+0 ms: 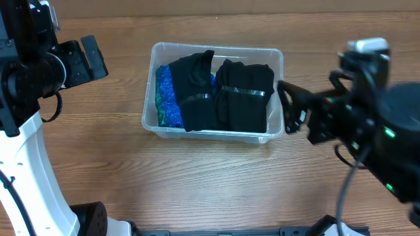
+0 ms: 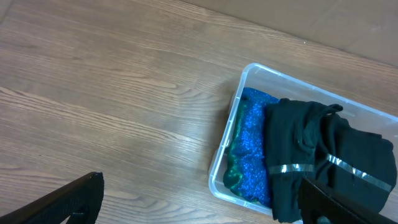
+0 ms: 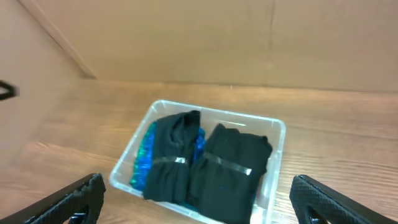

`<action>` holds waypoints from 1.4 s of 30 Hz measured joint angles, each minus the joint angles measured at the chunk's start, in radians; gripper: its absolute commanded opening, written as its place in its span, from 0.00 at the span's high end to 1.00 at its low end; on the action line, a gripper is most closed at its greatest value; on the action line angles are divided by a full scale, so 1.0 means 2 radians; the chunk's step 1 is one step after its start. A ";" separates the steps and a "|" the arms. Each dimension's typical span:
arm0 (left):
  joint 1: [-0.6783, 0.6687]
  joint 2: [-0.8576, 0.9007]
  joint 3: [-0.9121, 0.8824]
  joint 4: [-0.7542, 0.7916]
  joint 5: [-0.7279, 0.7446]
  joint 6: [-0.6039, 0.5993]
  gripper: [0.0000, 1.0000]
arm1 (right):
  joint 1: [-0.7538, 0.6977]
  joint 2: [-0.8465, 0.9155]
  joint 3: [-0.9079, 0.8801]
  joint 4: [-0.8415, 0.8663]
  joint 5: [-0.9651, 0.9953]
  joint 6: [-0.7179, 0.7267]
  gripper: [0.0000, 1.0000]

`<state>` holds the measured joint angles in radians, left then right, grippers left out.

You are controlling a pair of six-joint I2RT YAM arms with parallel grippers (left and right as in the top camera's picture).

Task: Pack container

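Obs: container [image 1: 216, 134] sits between the grippers, holding two black banded bundles [image 1: 244, 98], with a blue glittery item [image 1: 168, 98] at its left wall. Right gripper [image 1: 292, 108] spread, high above the table. Left gripper [image 1: 86, 60] spread, well apart. Risk: right finger clips rim and shoves container.

Clear glossy plastic container [image 1: 275, 65] holds matt black cloth [image 1: 246, 98] on wood-grain table [image 1: 197, 177].

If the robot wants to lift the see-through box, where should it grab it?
Probably the rim of the container on its short right wall, coming from the right with the open right hand, which is high above the table. The rim sticks out like a lip, good for pinching. The black bundle inside sits close, so room is tight.
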<state>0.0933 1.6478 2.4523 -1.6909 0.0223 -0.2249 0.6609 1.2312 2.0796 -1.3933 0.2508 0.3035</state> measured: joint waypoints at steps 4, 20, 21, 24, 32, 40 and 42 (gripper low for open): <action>0.000 0.000 0.000 0.000 0.000 0.000 0.00 | 0.000 -0.011 -0.001 -0.042 -0.009 -0.001 0.00; 0.000 0.000 0.000 0.000 0.000 0.000 0.00 | -0.084 -0.141 -0.087 0.101 0.057 -0.068 0.00; 0.000 0.000 0.000 0.000 0.000 0.000 0.00 | -0.102 -0.153 -0.113 0.133 0.042 -0.087 0.00; 0.000 0.000 0.000 0.000 0.000 0.000 0.00 | -0.147 -0.190 -0.197 0.200 -0.005 -0.123 0.00; 0.000 0.000 0.000 0.000 0.000 0.000 0.00 | -0.210 -0.312 -0.491 0.283 -0.120 -0.139 0.00; 0.000 0.000 0.000 0.000 0.000 0.000 0.00 | -0.226 -0.430 -0.706 0.365 -0.150 -0.097 0.00; 0.000 0.000 0.000 0.000 0.000 0.000 0.00 | -0.226 -0.457 -0.742 0.371 -0.152 -0.094 0.00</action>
<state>0.0933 1.6478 2.4523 -1.6909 0.0223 -0.2249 0.2096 0.3168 0.5961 -0.6518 -0.0525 0.1146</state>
